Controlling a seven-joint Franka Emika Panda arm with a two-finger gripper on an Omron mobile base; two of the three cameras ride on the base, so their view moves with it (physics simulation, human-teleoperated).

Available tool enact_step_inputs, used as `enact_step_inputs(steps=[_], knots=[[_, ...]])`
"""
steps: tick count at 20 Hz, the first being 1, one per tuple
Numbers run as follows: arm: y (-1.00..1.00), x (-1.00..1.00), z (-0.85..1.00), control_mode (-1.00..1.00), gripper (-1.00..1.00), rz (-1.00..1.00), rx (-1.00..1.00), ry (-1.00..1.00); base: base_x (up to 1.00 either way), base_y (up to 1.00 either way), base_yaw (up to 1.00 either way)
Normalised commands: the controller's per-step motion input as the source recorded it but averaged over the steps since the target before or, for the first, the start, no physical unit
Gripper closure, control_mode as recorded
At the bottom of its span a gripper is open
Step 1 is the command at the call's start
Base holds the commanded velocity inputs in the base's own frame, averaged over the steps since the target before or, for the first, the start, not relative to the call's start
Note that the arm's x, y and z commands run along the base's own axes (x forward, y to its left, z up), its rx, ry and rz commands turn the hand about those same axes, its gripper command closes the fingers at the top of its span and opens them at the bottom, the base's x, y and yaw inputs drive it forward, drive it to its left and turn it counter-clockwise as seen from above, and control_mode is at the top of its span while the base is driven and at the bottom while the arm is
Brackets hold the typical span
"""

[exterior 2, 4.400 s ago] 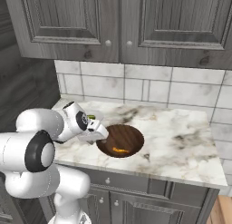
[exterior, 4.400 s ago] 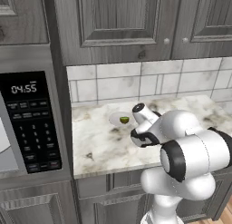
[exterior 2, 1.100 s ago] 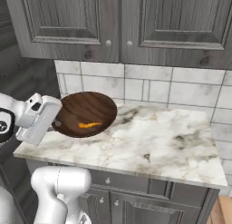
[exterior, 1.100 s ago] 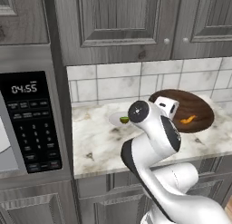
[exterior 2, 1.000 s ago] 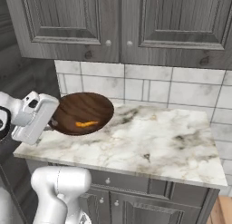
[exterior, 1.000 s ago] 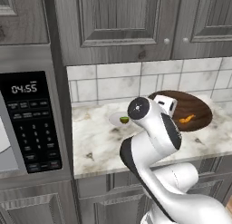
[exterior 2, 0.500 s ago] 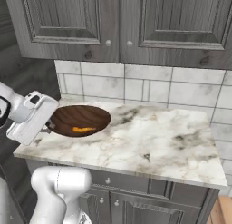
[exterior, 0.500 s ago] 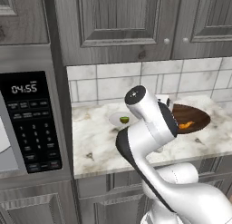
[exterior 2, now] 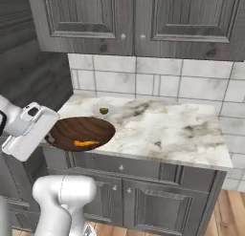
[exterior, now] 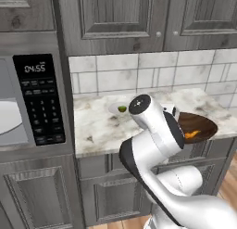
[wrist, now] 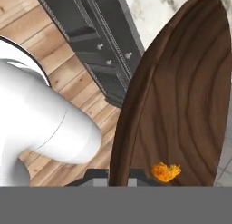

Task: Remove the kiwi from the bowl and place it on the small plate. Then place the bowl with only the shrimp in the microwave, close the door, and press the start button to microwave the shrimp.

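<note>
1. The claw (wrist: 118, 181) is pinched on the bowl (exterior 2: 81, 133) rim, holding it lifted at the surface (exterior 2: 162, 130) edge.
2. The shrimp (exterior 2: 83, 144) lies inside; the kiwi (exterior: 122, 109) sits on the small plate (exterior: 112, 108).
3. Risk – a one-sided rim grip may let the bowl tilt and shed the shrimp.
4. Swinging toward the microwave (exterior: 32, 103), it could clip the frame.

My arm (exterior: 152, 144): glossy white rounded links, dark grey joint bands, round grey cap at centre frame, boxy white hand (exterior 2: 29, 130).
</note>
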Motion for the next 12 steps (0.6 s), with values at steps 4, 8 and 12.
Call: enact_step_inputs(steps=[4, 8, 12], knots=[[0.00, 0.00, 0.00, 1.00, 1.00, 0.00, 0.00, 0.00, -1.00, 0.55, 0.00], [0.00, 0.00, 0.00, 1.00, 1.00, 0.00, 0.00, 0.00, -0.97, 0.92, 0.00], [0.00, 0.00, 0.00, 1.00, 1.00, 0.00, 0.00, 0.00, -0.57, 1.00, -0.01]])
